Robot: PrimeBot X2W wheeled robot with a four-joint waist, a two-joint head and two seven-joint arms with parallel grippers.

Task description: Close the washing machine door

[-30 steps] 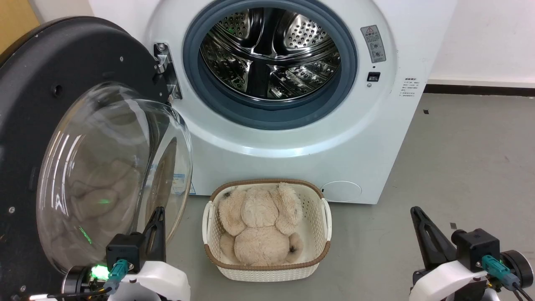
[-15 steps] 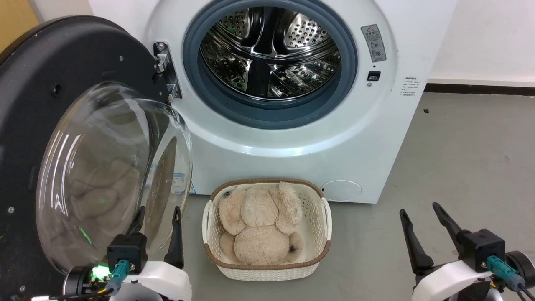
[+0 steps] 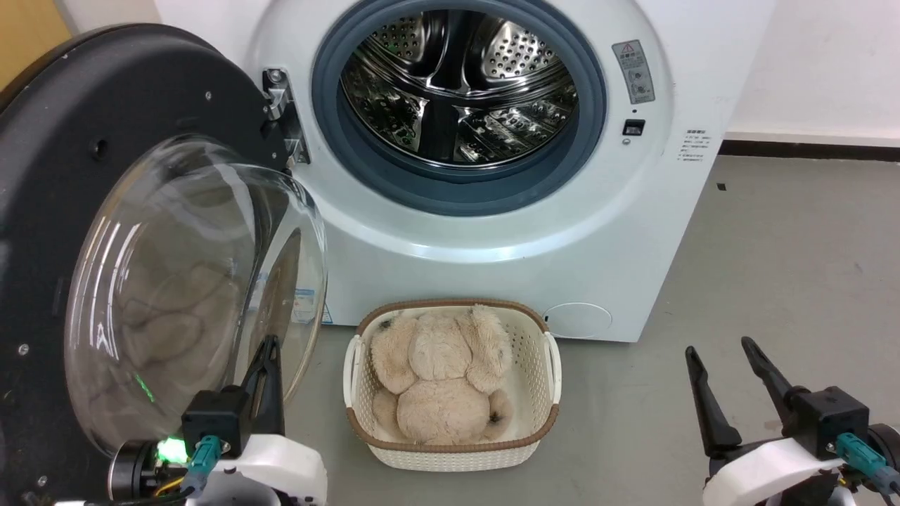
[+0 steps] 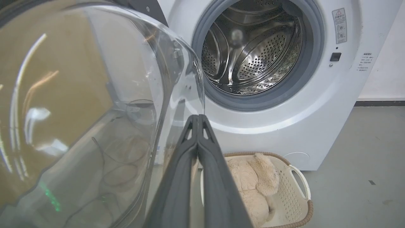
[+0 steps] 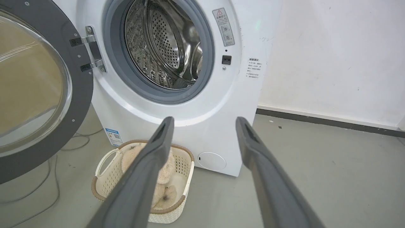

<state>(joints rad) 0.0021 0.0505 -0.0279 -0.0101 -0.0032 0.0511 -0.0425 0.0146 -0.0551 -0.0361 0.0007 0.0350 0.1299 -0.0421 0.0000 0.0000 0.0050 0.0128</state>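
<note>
The washing machine door (image 3: pixel 162 260) stands swung wide open on the left, hung from its metal hinge (image 3: pixel 281 112) at the left edge of the round opening, with its matte black inner face and bulging glass bowl (image 4: pixel 88 104) turned toward the robot. To its right, the washing machine (image 3: pixel 492 239) shows its grey gasket (image 3: pixel 457 193) and the bare steel drum (image 3: pixel 457 91). Nothing sits between door and opening, so the door is not yet closed at all.

On the floor (image 3: pixel 773 267) near the machine's front stands a white basket (image 3: pixel 450 457) with a beige plush toy (image 3: pixel 439 379) in it, below the door's swing path as far as I can judge.

The left gripper (image 3: pixel 269 344) rises at the near left, its tip just beside the lower right edge of the glass bowl; I cannot tell whether it touches. Half a second ago its jaws stood spread; now they are pressed together on nothing. The right gripper (image 3: pixel 720 348) hangs well apart at the near right, jaws spread, as they were half a second ago, though a second ago they were together.

The door itself has not swung; the slight shift of the scene is the camera's. I read the left arm's narrowed tip as readying to push the door from its far left side, so it must first get around the rim.
</note>
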